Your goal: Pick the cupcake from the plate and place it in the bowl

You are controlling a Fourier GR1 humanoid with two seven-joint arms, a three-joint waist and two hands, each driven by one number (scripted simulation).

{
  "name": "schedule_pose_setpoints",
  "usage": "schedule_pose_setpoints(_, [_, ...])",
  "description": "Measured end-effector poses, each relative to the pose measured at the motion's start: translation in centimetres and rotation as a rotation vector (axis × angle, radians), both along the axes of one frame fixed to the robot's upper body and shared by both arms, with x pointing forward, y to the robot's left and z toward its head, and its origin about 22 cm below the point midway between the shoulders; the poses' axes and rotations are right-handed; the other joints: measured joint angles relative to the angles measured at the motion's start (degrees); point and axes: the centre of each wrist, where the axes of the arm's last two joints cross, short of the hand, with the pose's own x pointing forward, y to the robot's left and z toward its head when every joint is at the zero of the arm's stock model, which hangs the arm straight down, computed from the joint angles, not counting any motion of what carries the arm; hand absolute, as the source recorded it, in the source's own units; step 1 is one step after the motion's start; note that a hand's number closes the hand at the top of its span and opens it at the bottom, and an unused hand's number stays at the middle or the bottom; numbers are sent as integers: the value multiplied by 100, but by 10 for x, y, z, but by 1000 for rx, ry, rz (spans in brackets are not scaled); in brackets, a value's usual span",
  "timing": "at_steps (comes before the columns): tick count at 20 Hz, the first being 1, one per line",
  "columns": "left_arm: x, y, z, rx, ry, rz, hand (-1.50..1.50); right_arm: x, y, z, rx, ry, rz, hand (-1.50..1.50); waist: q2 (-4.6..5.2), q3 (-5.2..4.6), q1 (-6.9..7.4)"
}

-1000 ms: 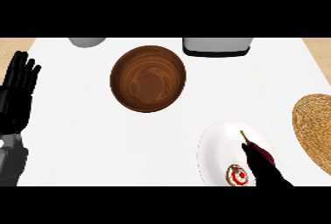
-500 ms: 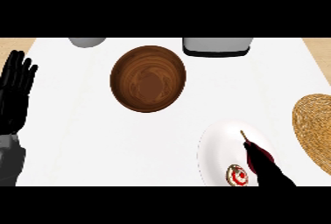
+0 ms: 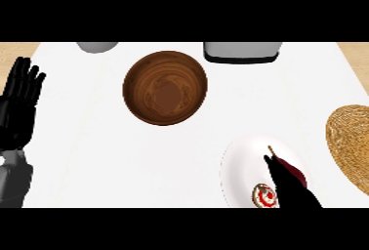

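Right hand point(image 3: 288, 183) on plate point(image 3: 241, 166), fingers straight beside cupcake point(image 3: 264, 196)

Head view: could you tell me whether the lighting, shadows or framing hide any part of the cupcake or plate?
Head view: even light, no glare. The right hand covers part of the cupcake and plate. The plate's lower edge is cut off at the bottom. The bowl shows whole. The left hand rests open at the left edge.

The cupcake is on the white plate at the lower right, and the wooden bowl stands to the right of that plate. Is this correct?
Not quite. In the head view the wooden bowl stands up and to the left of the white plate. The cupcake is on that plate.
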Motion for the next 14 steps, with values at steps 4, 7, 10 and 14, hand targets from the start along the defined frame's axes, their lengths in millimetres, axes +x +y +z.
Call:
schedule_pose_setpoints(4, [0, -2, 2, 2, -2, -1, 0, 4, -4, -10, -6, 12, -9, -150, -1, 0, -1])
schedule_pose_setpoints(7, [0, -3, 5, -3, -1, -3, 0, 6, -5, -19, -8, 25, -20, -150, -1, 0, -2])
schedule_pose_setpoints(10, [0, 0, 5, -1, -3, -2, 0, 10, -12, -29, -12, 41, -36, -150, -8, -8, -1])
schedule_pose_setpoints(14, [-4, 5, 5, 4, -5, -2, 0, 11, -14, -44, -18, 58, -62, -150, -20, -24, 1])
